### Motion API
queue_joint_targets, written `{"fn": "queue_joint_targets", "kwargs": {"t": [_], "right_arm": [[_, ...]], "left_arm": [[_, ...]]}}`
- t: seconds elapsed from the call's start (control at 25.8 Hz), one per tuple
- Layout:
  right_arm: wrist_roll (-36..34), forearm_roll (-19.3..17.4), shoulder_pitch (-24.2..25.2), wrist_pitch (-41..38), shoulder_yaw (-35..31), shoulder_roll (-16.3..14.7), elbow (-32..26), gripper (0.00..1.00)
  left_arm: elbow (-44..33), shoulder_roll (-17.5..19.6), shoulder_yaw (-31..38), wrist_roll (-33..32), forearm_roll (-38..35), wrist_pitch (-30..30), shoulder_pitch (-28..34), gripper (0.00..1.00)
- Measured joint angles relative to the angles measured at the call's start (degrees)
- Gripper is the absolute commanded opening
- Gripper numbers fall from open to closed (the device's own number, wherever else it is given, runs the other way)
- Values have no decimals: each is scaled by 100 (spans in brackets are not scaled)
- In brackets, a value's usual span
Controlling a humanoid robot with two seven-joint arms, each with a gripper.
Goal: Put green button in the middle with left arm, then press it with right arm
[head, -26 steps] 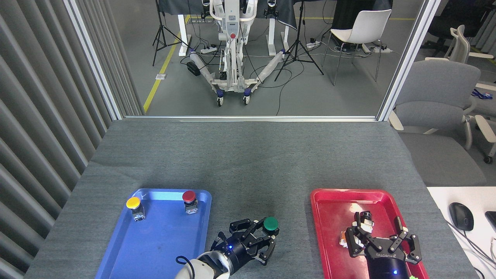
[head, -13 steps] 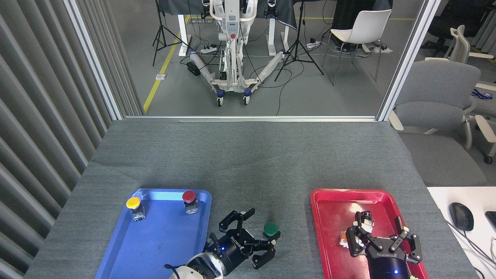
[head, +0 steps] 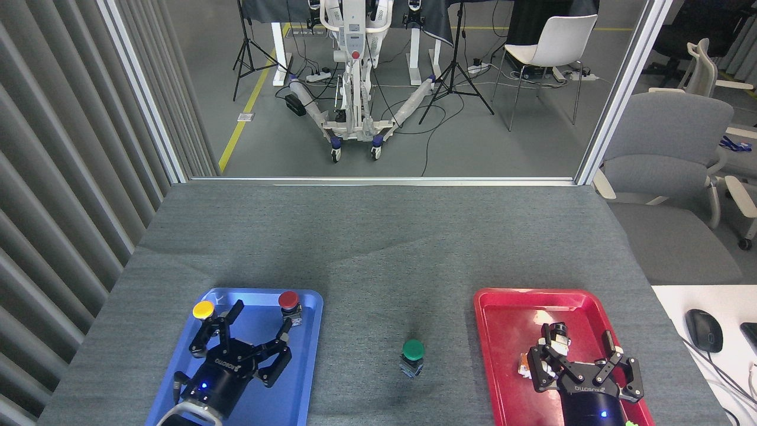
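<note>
1. The table (head: 378,236) is covered in dark-grey felt-like cloth. Its near edge is cut off by the bottom of the view.
2. The blue tray (head: 295,378) lies at the left and the red tray (head: 508,355) at the right, well apart. The near ends of both run out of view.
3. The left gripper (head: 255,323) hangs over the blue tray with its fingers spread wide and nothing between them. Its wrist is cut off at the bottom edge.
4. The right gripper (head: 582,350) sits over the red tray, fingers apart. It hides part of a small pale object (head: 555,337) beside it, too covered to identify; whether a finger touches it cannot be told.
5. The green button (head: 413,357) stands upright on the bare cloth of the middle (head: 402,296), between the two trays and touching neither. Its base is dark and hard to make out.
6. The yellow button (head: 203,309) and the red button (head: 289,303) stand at the far end of the blue tray, each just beside a left fingertip; contact cannot be judged.
</note>
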Motion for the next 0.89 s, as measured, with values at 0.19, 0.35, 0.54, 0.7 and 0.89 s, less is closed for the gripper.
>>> {"fn": "queue_joint_targets", "kwargs": {"t": [0.19, 0.35, 0.54, 0.7, 0.89], "right_arm": [[0, -5, 0, 3, -7, -1, 0, 99], [1, -8, 1, 3, -9, -2, 0, 99], [30, -9, 5, 2, -9, -5, 0, 99], [-12, -9, 8, 2, -9, -8, 0, 99], [-50, -7, 19, -27, -1, -17, 12, 99]], "left_arm": [[61, 146, 648, -43, 9, 21, 66, 99], [147, 201, 1089, -58, 15, 34, 122, 99], [128, 249, 1370, -65, 14, 0, 395, 99], [63, 260, 1416, -66, 27, -42, 527, 99], [-332, 223, 1418, -70, 91, -52, 728, 99]]}}
